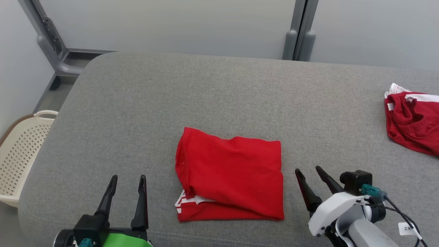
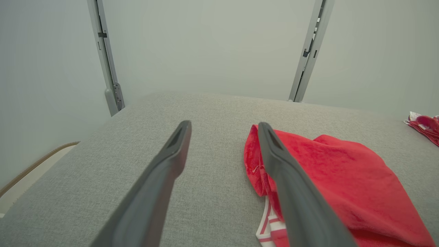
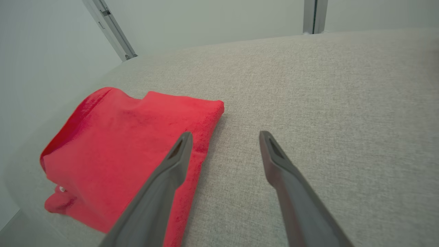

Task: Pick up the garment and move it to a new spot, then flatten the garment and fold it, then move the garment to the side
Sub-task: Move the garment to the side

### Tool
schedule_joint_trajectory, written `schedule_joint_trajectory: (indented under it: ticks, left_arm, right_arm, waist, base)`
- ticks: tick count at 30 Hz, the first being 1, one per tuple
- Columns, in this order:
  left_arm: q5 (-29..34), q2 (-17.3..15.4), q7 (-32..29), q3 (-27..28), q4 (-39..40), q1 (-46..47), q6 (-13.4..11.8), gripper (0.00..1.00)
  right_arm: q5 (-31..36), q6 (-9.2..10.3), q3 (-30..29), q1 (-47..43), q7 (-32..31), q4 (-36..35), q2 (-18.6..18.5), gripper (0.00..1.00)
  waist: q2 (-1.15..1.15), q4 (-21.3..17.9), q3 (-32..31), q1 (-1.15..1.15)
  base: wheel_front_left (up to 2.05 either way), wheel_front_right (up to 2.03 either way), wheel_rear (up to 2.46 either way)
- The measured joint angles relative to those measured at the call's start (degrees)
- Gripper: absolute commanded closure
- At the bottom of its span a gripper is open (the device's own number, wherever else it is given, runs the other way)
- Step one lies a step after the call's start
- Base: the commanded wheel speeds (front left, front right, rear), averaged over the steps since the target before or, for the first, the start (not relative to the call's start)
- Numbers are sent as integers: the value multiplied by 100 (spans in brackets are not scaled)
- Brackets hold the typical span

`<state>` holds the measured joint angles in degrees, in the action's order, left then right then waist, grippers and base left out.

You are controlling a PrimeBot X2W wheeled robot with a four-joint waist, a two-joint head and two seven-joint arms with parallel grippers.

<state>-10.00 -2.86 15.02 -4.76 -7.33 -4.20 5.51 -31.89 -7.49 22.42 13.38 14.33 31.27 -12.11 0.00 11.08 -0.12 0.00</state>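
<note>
Garment: the red garment [image 1: 229,175] is lying folded into a rough rectangle near the middle of the grey counter's [image 1: 205,89] near edge. A white-striped hem [image 1: 181,202] is poking out at its near left corner.
Left claw: the left claw [image 1: 128,177] is standing open and holding nothing, just beside the garment's left edge.
Right claw: the right claw [image 1: 308,169] is also gaping open and empty, just beside the garment's right edge.
Stage: the folding is looking finished, and the move to the side seems to be the step remaining.
Risk, unfolding: if the claws are pinching only the top layer, the lower layers are likely to be sagging away and undoing the fold.
Risk, dragging: the counter's cloth is looking coarse, so sliding rather than lifting may be rucking the bottom layer.
Risk, crowding: a crumpled second garment [image 1: 413,120] is lying at the right edge, and setting down there may be tangling the two.
Basket: a pale perforated basket [image 1: 20,154] is sitting below the counter's left edge, with nothing showing in the part in view.
</note>
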Motion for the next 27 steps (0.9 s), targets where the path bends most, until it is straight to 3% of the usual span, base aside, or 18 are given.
schedule_joint_trajectory:
  ticks: [13, 27]
  left_arm:
    - [-56, -1, 0, -77, -23, 130, 2, 0]
    - [-152, 0, 0, -221, 21, 137, -108, 0]
  right_arm:
    - [-766, 0, 829, 1165, -1192, 1167, 260, 0]
    - [-1863, 0, 1135, 1819, -2186, 2237, 296, 0]
  waist:
    - [0, 150, 107, 0]
    - [0, 443, 223, 0]
  base:
    - [0, 0, 0]
    - [0, 0, 0]
